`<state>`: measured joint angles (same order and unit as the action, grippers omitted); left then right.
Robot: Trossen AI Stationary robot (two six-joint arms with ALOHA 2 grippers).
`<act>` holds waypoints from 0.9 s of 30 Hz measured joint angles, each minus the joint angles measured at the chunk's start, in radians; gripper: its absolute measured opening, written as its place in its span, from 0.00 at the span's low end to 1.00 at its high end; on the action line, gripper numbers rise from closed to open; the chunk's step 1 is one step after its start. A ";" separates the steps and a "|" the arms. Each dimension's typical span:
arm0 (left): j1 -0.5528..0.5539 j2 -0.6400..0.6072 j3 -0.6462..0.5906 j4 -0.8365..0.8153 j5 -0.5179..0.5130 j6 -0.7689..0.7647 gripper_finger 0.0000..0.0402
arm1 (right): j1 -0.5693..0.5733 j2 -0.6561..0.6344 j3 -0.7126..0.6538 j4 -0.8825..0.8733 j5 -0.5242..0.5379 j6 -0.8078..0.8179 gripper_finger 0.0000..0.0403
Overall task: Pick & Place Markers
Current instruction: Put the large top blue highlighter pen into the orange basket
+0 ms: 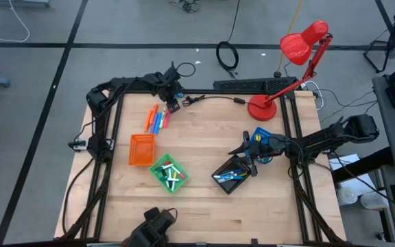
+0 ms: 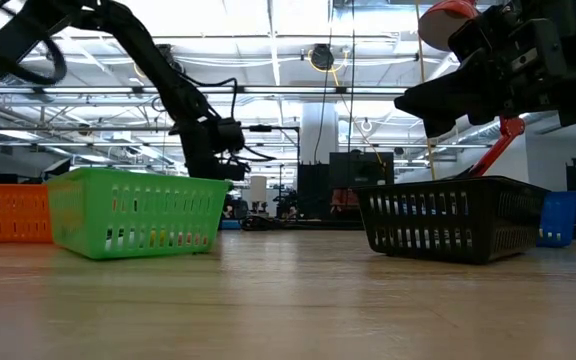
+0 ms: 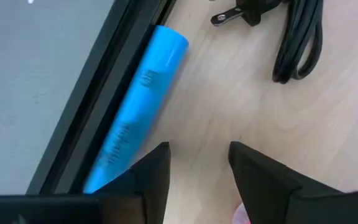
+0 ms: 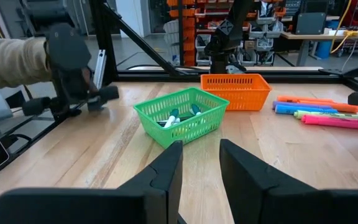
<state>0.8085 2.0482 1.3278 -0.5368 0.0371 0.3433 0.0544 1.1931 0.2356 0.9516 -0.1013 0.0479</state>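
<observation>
Beside the table's dark frame rail (image 3: 98,93) lies a blue marker (image 3: 143,93), light, stiff and likely slick, best pinched mid-barrel by the left gripper (image 3: 197,163), now spread and empty just beside it.

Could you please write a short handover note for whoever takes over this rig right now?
Left gripper: jaws open, empty, low at the table's far edge beside a blue marker lying along the frame.
Right gripper: jaws open, empty, raised above the black tray.
Done: some markers lie in the green tray and in the black tray.
Left: the orange tray looks empty; a row of loose markers lies on the table beyond it. The blue tray sits behind the right gripper, contents not visible.
</observation>
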 joint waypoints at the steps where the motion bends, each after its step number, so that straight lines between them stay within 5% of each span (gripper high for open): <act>1: 0.000 0.008 0.000 -0.005 0.012 0.002 0.42 | 0.000 0.000 0.000 0.000 0.000 0.000 0.23; 10: -0.007 -0.016 -0.003 -0.035 0.089 0.053 0.22 | 0.000 0.000 0.000 0.000 0.000 0.000 0.23; 18: -0.012 -0.107 -0.008 -0.008 -0.083 0.057 0.06 | 0.000 0.000 0.000 0.000 0.000 0.000 0.23; 22: 0.005 -0.115 -0.009 -0.016 -0.063 0.021 0.06 | 0.000 0.000 0.000 0.000 0.000 0.000 0.23; 27: 0.050 -0.099 -0.008 -0.009 0.054 -0.007 0.20 | 0.000 0.000 0.000 0.000 0.000 0.000 0.23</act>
<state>0.8587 1.9492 1.3193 -0.5455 0.0909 0.3358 0.0544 1.1934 0.2356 0.9512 -0.1012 0.0479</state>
